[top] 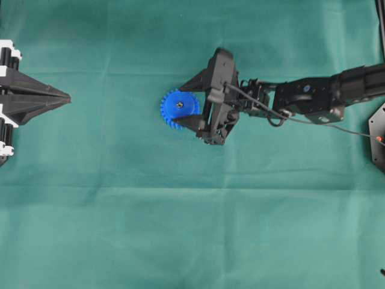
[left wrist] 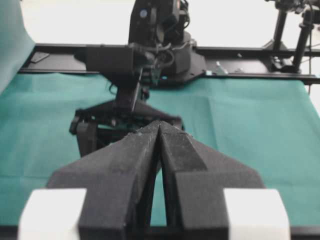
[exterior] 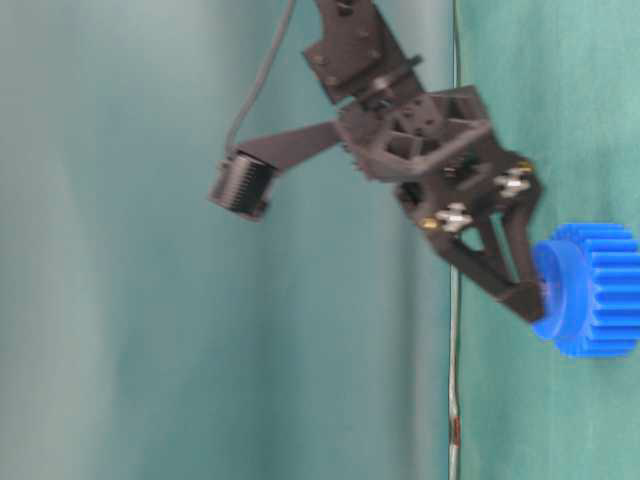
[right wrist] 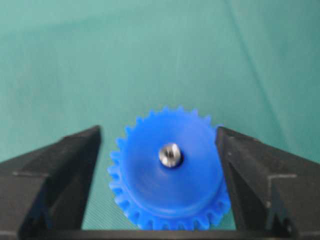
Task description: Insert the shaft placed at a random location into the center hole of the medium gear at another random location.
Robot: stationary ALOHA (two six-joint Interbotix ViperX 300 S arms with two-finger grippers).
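Note:
The blue medium gear [top: 179, 109] lies flat on the green cloth near the middle of the table. The shaft [right wrist: 169, 154] stands in its center hole, only its shiny round end showing above the hub. My right gripper [right wrist: 159, 137] hangs just over the gear [right wrist: 169, 172], open, one finger on each side of the hub and neither touching the shaft. In the overhead view the right gripper [top: 182, 106] reaches in from the right. My left gripper [top: 68, 96] rests at the left edge, shut and empty, its fingertips [left wrist: 159, 125] pressed together.
Green cloth [top: 180, 229] covers the whole table. A black plate [top: 378, 137] with a thin cable sits at the right edge. The right arm [left wrist: 135, 60] stretches across the table facing the left wrist camera.

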